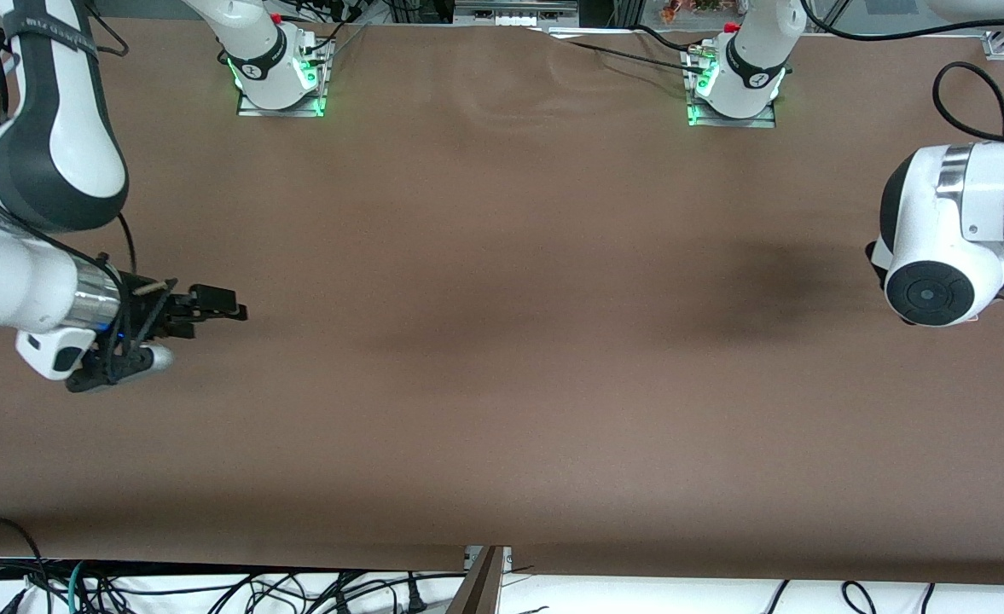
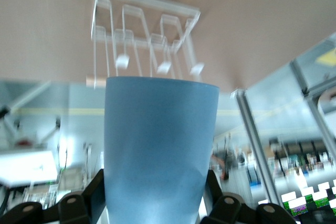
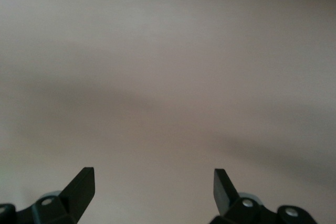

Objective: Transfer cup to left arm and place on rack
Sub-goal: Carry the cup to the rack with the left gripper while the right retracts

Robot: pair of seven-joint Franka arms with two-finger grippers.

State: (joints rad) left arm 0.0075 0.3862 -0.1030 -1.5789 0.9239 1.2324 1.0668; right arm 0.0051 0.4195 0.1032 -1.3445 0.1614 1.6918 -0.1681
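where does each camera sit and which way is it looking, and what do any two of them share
Front view: high across the table, facing both arms' bases; the right gripper shows over the right arm's end.
Left wrist view: on the left arm's wrist, looking along its jaws at the cup they hold, the rack past it.
Right wrist view: on the right wrist, looking at bare brown table past the open jaws.
Shared: front and right wrist views both show the right gripper.

No legible text anywhere except part of a label on the arm at the front view's right edge.
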